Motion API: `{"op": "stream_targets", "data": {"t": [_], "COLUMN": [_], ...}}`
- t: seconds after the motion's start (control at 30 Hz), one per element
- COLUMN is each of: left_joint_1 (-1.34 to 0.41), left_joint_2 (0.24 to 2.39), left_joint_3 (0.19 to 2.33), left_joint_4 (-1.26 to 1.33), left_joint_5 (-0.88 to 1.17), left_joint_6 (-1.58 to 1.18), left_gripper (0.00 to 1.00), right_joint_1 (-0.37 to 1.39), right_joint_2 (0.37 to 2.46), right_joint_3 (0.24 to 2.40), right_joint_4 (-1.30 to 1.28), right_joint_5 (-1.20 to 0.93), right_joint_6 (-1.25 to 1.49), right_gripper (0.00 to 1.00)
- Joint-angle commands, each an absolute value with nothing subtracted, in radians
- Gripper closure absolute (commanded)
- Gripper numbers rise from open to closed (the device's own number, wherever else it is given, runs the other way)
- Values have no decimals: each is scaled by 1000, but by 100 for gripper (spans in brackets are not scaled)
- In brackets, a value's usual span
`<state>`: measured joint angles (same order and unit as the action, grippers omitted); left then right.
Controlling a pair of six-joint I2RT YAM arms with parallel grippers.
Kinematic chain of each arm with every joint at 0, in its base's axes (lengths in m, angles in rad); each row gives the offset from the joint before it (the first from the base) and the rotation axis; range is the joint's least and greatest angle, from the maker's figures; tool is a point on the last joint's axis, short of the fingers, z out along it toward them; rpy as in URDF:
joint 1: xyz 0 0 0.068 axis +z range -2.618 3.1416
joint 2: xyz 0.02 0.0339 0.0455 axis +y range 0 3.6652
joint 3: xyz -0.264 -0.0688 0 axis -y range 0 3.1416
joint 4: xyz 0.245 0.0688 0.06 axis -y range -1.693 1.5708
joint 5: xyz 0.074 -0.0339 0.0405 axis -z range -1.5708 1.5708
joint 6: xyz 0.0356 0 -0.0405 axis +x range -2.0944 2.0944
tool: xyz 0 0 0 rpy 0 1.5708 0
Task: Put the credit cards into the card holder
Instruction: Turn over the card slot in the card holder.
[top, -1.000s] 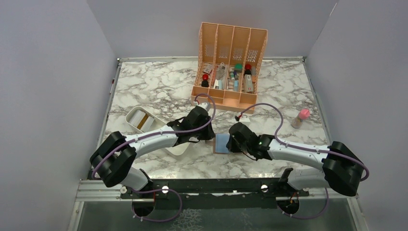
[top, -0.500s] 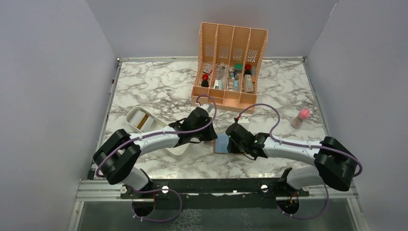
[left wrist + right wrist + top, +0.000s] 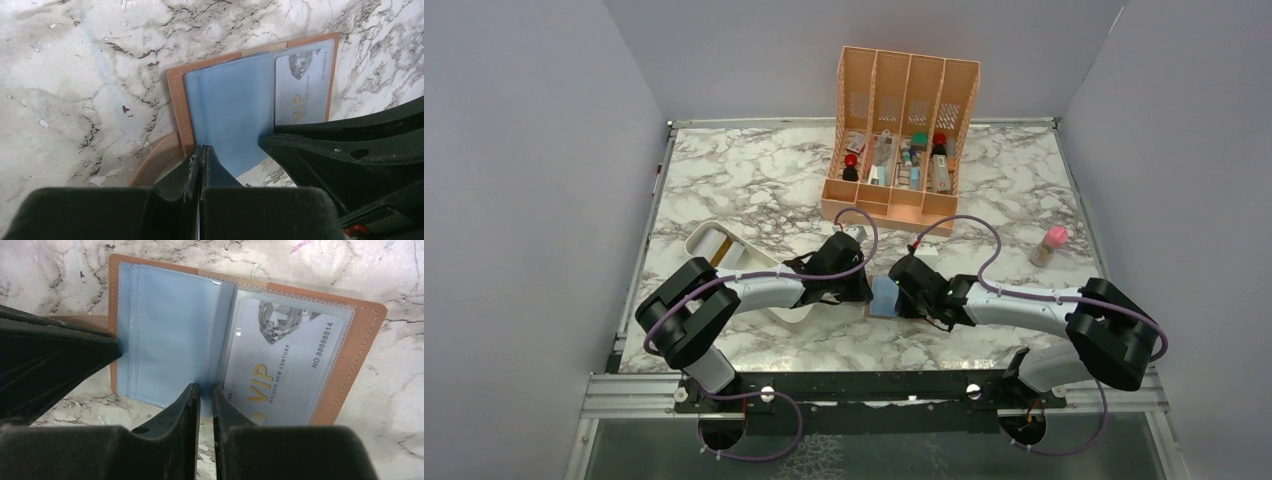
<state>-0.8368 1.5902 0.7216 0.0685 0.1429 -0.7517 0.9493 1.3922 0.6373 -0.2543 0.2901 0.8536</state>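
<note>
The card holder (image 3: 883,297) lies open on the marble between my two grippers, brown outside (image 3: 367,340) and light blue inside (image 3: 230,110). A silver VIP credit card (image 3: 285,360) sits in its clear right-hand sleeve and also shows in the left wrist view as a pale card (image 3: 300,85). My left gripper (image 3: 201,148) is shut, tips resting on the holder's near edge by the brown stitched border. My right gripper (image 3: 205,387) stands a narrow gap apart, straddling the near edge of the middle sleeve fold. In the top view the left gripper (image 3: 862,290) and right gripper (image 3: 900,294) nearly meet.
A white oblong tray (image 3: 696,240) with flat gold and white items lies under the left arm. A tall peach organizer (image 3: 904,205) full of small items stands at the back. A pink-capped bottle (image 3: 1050,245) stands at the right. Grey walls close in three sides.
Both grippers have come down lower over the card holder. The left elbow has swung right and the right elbow left.
</note>
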Motion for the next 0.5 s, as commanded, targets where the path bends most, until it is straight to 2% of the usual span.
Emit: {"op": "stream_targets", "data": {"t": [0.0, 0.23, 0.3, 0.47], "left_joint_1": [-832, -833, -834, -833], "left_joint_2": [1590, 1549, 1533, 1535], "left_joint_3": [723, 723, 715, 708], "left_joint_4": [87, 79, 100, 158], "left_joint_5": [153, 163, 185, 239], "left_joint_6": [-754, -768, -781, -805], "left_gripper": [100, 97, 95, 95], "right_joint_1": [954, 925, 907, 893], "right_joint_2": [1398, 1320, 1288, 1225], "right_joint_3": [604, 517, 484, 440], "right_joint_4": [-225, -105, -54, 6], "right_joint_5": [294, 219, 188, 157], "right_joint_6": [866, 850, 844, 847], "right_gripper": [86, 99, 99, 99]}}
